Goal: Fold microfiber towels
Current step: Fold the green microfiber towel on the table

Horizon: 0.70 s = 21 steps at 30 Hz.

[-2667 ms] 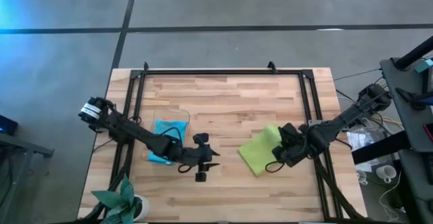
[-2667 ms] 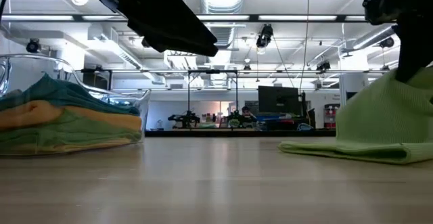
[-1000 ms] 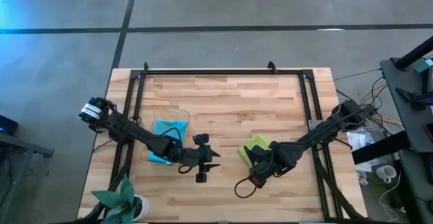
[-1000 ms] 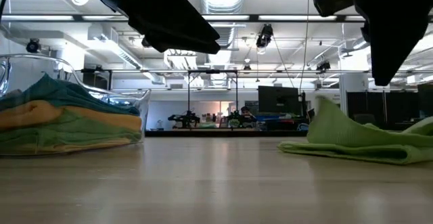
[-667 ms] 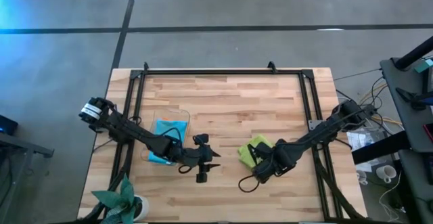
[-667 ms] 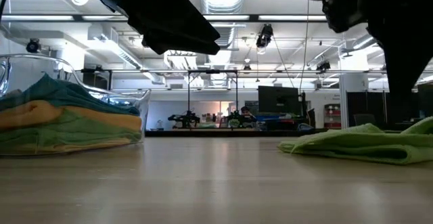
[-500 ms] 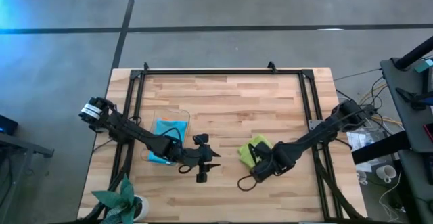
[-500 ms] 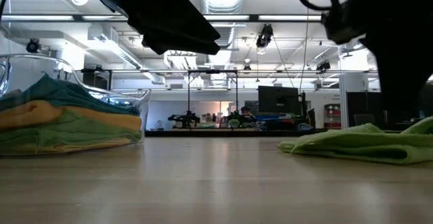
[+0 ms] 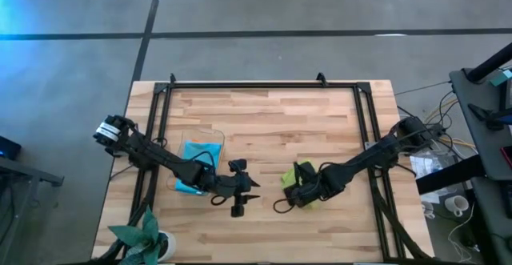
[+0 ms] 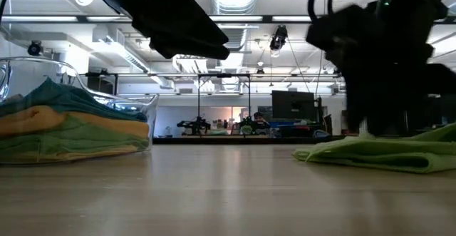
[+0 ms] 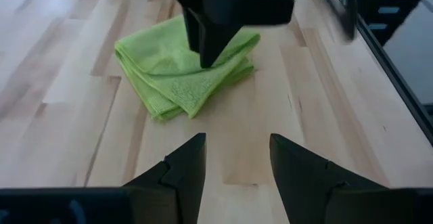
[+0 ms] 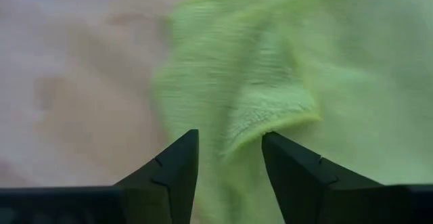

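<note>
Seen from overhead, the right tool reaches in from the right edge of the wooden surface and sits over the lime green towel, which lies folded small near the middle of the surface. The left tool waits a little to the towel's left, apart from it. Beside the left arm stands a clear bin with a light blue towel on top, apparently the place for finished cloths. A potted plant occupies the near left corner.

At surface level, the lime green towel lies flat in low layers at the right, with the dark bulk of the right arm directly above it. At the left, the clear bin holds the folded towels stacked darker green, orange or yellow, then green, kept clear of the working area.

The left wrist camera looks past its own parted, empty fingers at the lime green towel, a compact folded bundle with the right tool coming down onto its top.

The right wrist camera is pressed close: the tool's fingers stand apart with a raised fold edge of the lime green towel between them, not clamped. This reads as pressing or tidying the last fold, or lining up a pick so the bundle can join the stack.
</note>
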Available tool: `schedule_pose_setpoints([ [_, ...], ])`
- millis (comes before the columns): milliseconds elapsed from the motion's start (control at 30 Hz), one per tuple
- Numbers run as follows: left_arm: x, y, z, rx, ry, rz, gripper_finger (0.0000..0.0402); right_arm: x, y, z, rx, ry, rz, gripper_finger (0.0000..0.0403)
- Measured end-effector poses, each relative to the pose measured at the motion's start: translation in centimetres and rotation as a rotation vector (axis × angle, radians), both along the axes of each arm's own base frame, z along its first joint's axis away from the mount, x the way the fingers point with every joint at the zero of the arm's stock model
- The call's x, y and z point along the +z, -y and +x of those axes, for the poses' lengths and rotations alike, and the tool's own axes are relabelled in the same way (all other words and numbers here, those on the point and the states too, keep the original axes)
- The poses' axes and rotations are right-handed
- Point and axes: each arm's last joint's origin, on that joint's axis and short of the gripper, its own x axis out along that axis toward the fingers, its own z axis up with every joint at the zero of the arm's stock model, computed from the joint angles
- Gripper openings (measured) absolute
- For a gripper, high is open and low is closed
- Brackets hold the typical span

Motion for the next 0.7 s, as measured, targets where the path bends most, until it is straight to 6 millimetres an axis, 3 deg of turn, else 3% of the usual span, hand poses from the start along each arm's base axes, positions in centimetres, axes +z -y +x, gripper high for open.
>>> schedule_pose_setpoints([
  [267,-0.4,0.0,-0.2,-0.026,-0.037,-0.003,0.0148,2.5,-1.1,4.1,0.342,0.348,0.092,0.0143],
  [367,-0.3,0.0,-0.2,-0.026,-0.036,-0.004,0.0148,3.2,-1.1,4.1,0.366,0.290,0.081,0.0137],
  [500,-0.3,0.0,-0.2,-0.026,-0.035,-0.004,0.0148,4.4,-0.2,2.8,0.355,0.073,-0.072,0.0133],
  [600,-0.3,0.0,-0.2,-0.026,-0.035,-0.005,0.0148,4.2,-0.2,2.1,0.429,-0.061,-0.172,0.0136],
  [700,-0.3,0.0,-0.2,-0.025,-0.032,-0.007,0.0148,3.3,-1.0,2.6,0.559,-0.049,-0.174,0.0157],
])
